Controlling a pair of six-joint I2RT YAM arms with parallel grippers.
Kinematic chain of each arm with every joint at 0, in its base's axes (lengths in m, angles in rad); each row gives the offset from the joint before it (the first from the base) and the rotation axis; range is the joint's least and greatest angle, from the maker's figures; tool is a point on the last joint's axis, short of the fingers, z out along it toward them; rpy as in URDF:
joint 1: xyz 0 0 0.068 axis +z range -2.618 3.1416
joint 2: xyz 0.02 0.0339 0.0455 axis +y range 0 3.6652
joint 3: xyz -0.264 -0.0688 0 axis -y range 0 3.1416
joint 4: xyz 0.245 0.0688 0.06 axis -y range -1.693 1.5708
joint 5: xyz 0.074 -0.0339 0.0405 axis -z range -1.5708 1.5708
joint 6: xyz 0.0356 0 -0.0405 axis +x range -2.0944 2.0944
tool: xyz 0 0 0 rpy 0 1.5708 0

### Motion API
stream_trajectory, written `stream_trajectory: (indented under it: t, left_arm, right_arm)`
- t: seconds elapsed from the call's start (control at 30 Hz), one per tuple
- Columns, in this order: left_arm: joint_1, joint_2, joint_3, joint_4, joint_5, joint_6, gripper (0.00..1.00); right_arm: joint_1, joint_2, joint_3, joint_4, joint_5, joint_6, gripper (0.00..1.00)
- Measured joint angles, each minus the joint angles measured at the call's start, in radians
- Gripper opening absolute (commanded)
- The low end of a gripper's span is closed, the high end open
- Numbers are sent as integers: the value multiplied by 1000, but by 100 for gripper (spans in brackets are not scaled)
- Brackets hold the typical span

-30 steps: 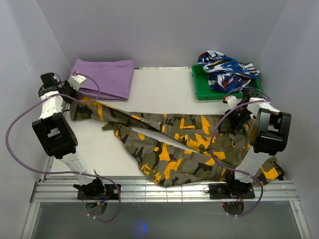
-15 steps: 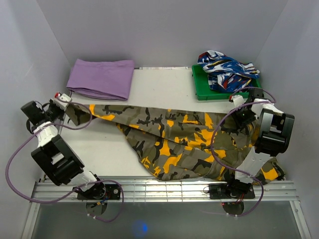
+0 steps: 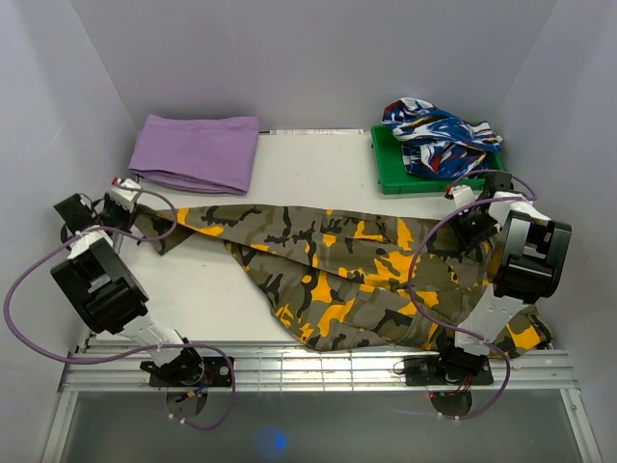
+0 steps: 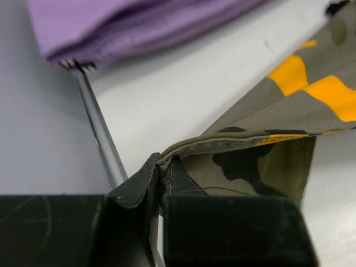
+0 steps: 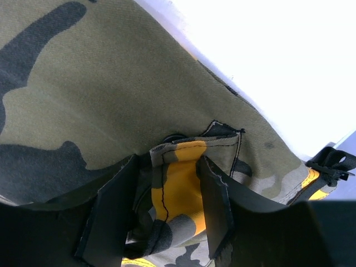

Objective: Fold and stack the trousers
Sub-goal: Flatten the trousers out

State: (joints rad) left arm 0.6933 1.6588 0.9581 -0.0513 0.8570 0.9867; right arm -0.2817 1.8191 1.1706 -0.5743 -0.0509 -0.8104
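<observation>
The camouflage trousers (image 3: pixel 337 265) lie stretched across the table from the left edge to the right arm's base. My left gripper (image 3: pixel 125 205) is at the table's left edge, shut on a leg hem; in the left wrist view its jaws (image 4: pixel 161 167) pinch the olive hem, and the leg (image 4: pixel 311 105) runs off to the right. My right gripper (image 3: pixel 470 224) is at the right end of the garment, shut on the waist. In the right wrist view its jaws (image 5: pixel 169 183) clamp a thick orange and olive fold of the trousers (image 5: pixel 83 83) by a dark button.
A folded purple cloth (image 3: pixel 198 152) lies at the back left, just beyond the left gripper, and shows in the left wrist view as purple cloth (image 4: pixel 139 28). A blue, white and red garment (image 3: pixel 439 130) sits on a green tray (image 3: pixel 390 178) at the back right. White walls enclose three sides.
My left gripper has moved from beside the purple cloth toward the near left with the hem, drawing that leg taut over the other leg. The right gripper has shifted slightly right.
</observation>
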Motion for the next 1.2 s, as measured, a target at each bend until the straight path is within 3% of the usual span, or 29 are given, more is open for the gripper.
stream_trajectory:
  t: [0.23,0.37,0.6,0.73,0.87,0.9,0.93,0.97,1.03,1.1,1.13,1.2]
  left_arm:
    - [-93,85,374,2,55,-256,0]
    - [-156,72,457,47,54,-319,0]
    - [-408,-96,308,121,8,-282,0]
    - [-686,-214,173,135,-30,-187,0]
    - [-967,-233,100,131,-86,-93,0]
    - [-1031,-223,87,126,-103,-74,5]
    - [-1075,-208,80,123,-126,-61,30]
    - [-1108,-189,79,122,-143,-52,40]
    - [-1154,-132,88,117,-189,-61,50]
    - [-1165,-61,129,79,-237,-87,53]
    - [-1160,-26,165,42,-257,-100,65]
    - [-1127,22,250,-50,-278,-119,67]
  right_arm:
    - [2,5,11,-42,-29,0,54]
    - [0,9,23,-65,-43,1,55]
    - [-20,7,72,-157,-160,5,60]
    - [-22,-14,118,-231,-269,29,61]
    - [-21,-21,173,-289,-366,58,63]
    - [-20,-21,184,-303,-389,67,63]
    - [-19,-21,192,-315,-414,73,64]
    - [-17,-22,195,-325,-437,80,64]
    - [-12,-22,194,-345,-472,97,64]
    - [-1,-23,183,-351,-488,107,64]
    - [7,-27,166,-343,-486,111,64]
    - [27,-36,116,-332,-462,114,63]
